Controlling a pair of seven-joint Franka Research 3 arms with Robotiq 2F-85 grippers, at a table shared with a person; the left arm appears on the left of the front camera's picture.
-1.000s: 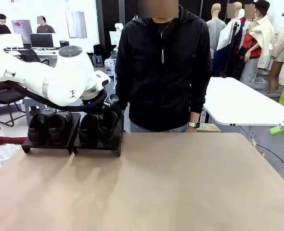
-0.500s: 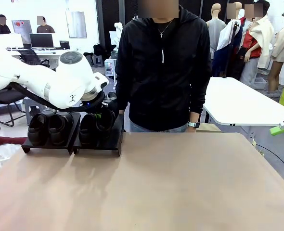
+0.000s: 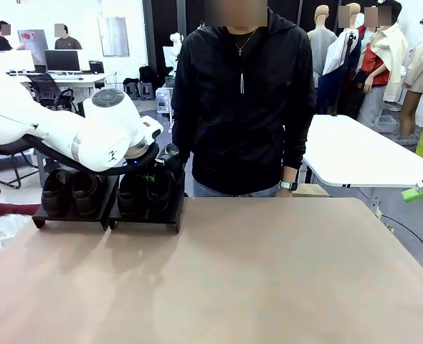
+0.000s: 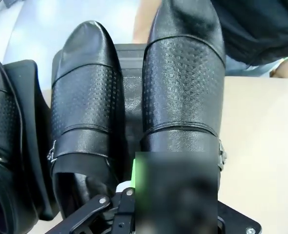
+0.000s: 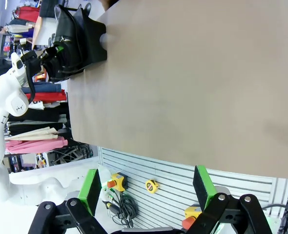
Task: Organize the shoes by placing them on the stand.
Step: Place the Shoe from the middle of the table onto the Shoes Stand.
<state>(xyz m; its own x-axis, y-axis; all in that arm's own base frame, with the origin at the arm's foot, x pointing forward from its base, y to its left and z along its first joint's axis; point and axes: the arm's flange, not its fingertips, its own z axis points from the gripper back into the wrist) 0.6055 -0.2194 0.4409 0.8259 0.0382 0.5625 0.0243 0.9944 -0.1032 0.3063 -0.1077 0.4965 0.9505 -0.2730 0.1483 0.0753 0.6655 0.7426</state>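
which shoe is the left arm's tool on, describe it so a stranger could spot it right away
Start at the low black stand on the table's far left edge, in front of the person in the black hoodie. It has two platforms, each carrying a pair of glossy black loafers. The one you want is the rightmost shoe, nearest the person, and unlike its three twins it has the left tool clamped on its heel end.

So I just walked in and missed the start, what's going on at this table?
The robot is arranging black shoes on a low black stand at the far left of the table. Its left hand is down at the right-hand platform, shut on the rightmost shoe, which sits beside its mate. Another pair already fills the left platform. The right hand waits open off to the side. A person in a black hoodie stands watching across the table.
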